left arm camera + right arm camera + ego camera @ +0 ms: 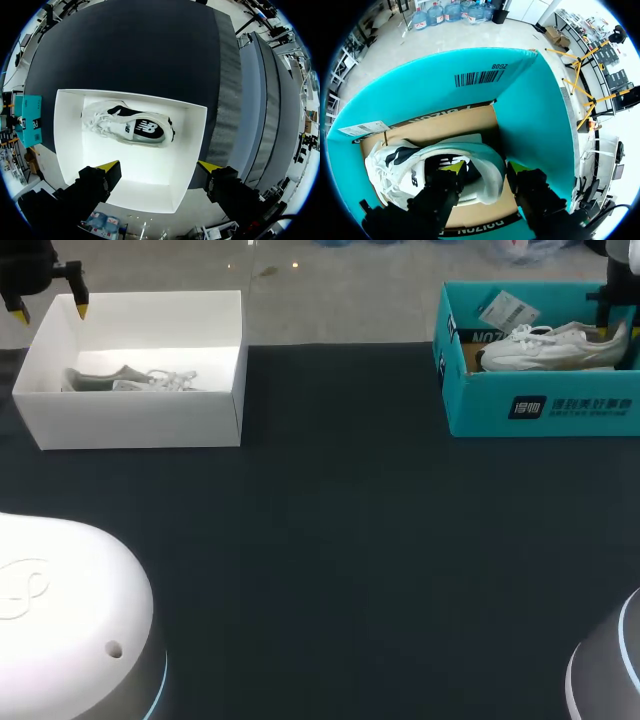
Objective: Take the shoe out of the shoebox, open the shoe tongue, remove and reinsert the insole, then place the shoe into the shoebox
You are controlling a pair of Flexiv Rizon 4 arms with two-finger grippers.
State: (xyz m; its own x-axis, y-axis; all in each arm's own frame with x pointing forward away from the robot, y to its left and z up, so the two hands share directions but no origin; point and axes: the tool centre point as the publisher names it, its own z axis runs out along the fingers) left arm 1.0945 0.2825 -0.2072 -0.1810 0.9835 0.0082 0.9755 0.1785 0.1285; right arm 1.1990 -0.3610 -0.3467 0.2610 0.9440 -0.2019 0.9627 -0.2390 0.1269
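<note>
A white shoe [550,345] stands upright in the teal shoebox [540,405] at the table's far right. My right gripper [612,315] is down in that box at the shoe's heel. The right wrist view shows the right gripper [485,169] astride the shoe's [480,152] heel: one finger inside the shoe opening, the other outside against the heel, the inner one a little off the wall, half open and closing. At the far left, my left gripper [50,308] hangs wide open above the back edge of a white box [140,420].
The white box [67,140] holds a second white-and-grey shoe [130,125], under the left gripper [160,167]. A paper tag [362,129] lies by the toe inside the teal shoebox [535,115]. Dark table runs between the boxes. My arms' white bases [60,620] fill the near corners.
</note>
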